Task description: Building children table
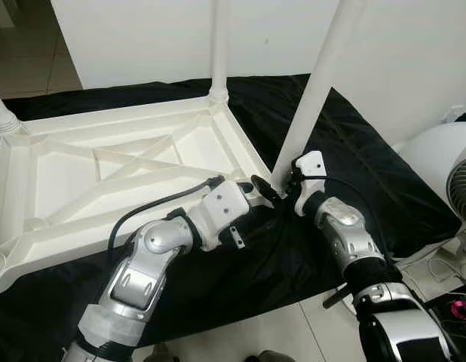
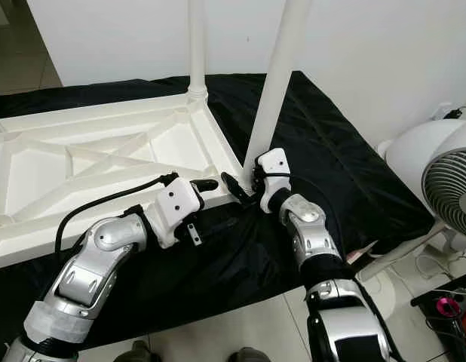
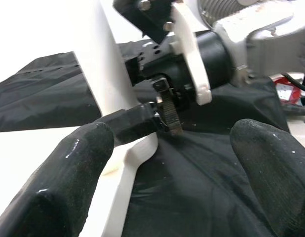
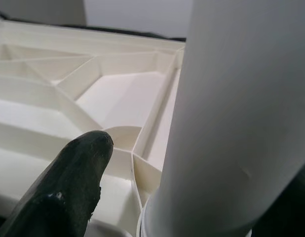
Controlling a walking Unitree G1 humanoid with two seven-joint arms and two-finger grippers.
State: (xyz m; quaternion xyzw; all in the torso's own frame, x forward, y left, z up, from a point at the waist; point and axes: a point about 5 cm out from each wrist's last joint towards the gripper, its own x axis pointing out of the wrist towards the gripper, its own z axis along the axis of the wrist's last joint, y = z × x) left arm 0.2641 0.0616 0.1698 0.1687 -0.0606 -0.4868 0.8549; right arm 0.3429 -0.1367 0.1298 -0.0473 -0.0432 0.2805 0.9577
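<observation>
Tabletop [image 1: 105,173], white and inverted, lies on a black cloth [image 1: 354,162]; we see legs standing at its far corners and one leg [image 1: 316,90] at the near right corner. Right claw [image 1: 292,179] is open around this leg's base, which its wrist view shows between the fingers. Left claw [image 1: 263,188], fingers spread, hovers just left of that corner. We judge the leg may be only partly seated: sideways pull could tilt it or unseat it from the socket.

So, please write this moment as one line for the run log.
stage: fitting leg | right gripper: open around white leg at base | left gripper: open, beside corner | tabletop: upside down on black cloth
</observation>
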